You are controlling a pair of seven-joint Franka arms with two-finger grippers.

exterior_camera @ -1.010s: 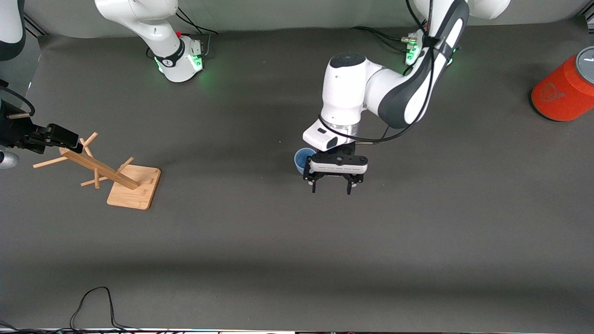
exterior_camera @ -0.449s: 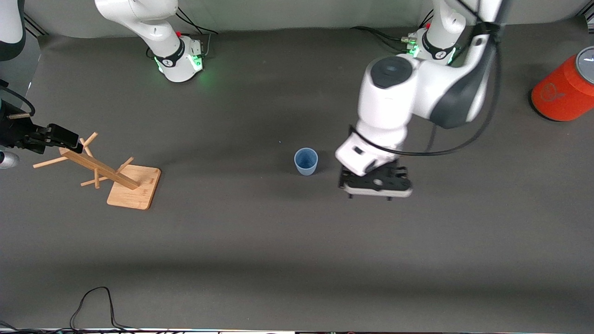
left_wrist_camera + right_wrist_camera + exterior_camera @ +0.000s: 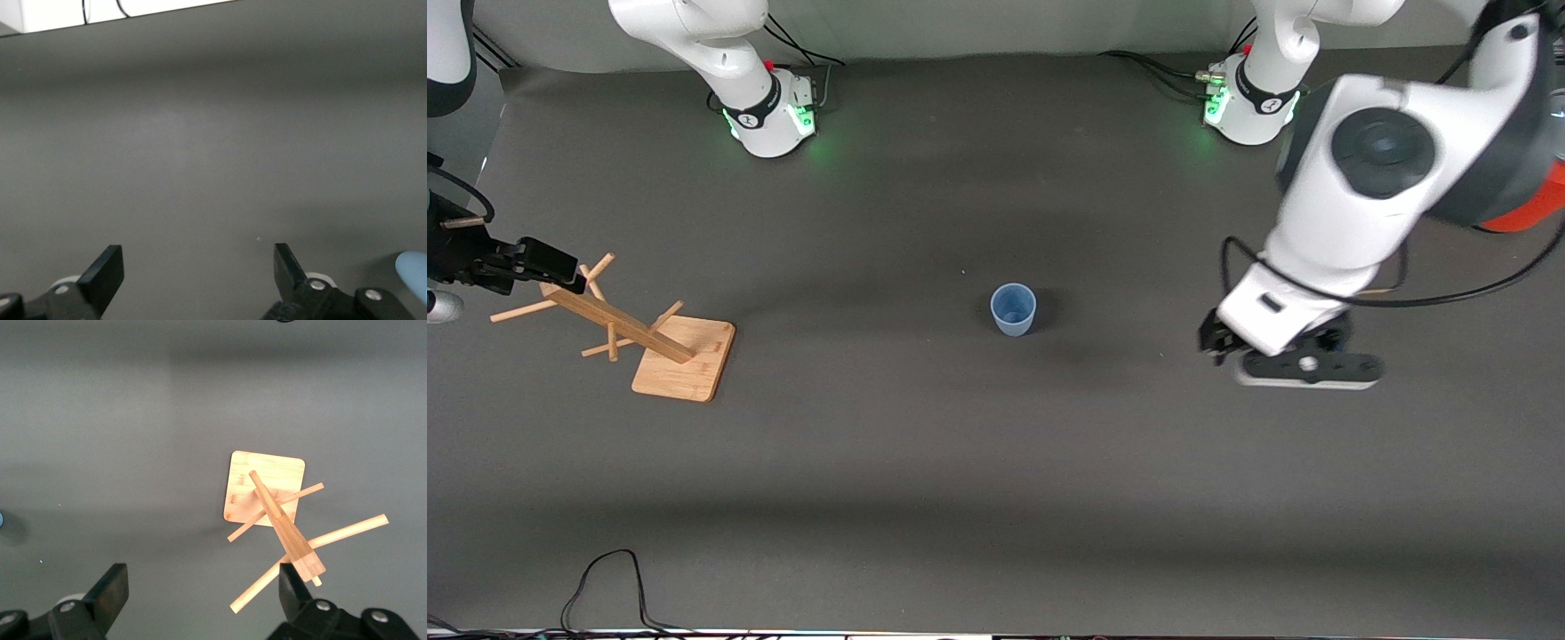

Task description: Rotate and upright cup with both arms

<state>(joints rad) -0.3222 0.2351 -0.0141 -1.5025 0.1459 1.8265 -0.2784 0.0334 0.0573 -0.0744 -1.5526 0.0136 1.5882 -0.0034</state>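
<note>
The pale blue cup stands upright on the dark table, its opening facing up, with nothing touching it. My left gripper is up over bare table, well off the cup toward the left arm's end. The left wrist view shows this gripper open and empty, with an edge of the cup at the border. My right gripper waits at the right arm's end, over the wooden rack. The right wrist view shows this gripper open and empty above the rack.
The wooden rack has a square base and several slanted pegs. An orange-red cylinder stands at the left arm's end, mostly hidden by the left arm. A black cable lies at the table edge nearest the front camera.
My left gripper has drawn away from the cup toward the left arm's end of the table and risen. The cup stays upright where it was. The right arm has not moved.
</note>
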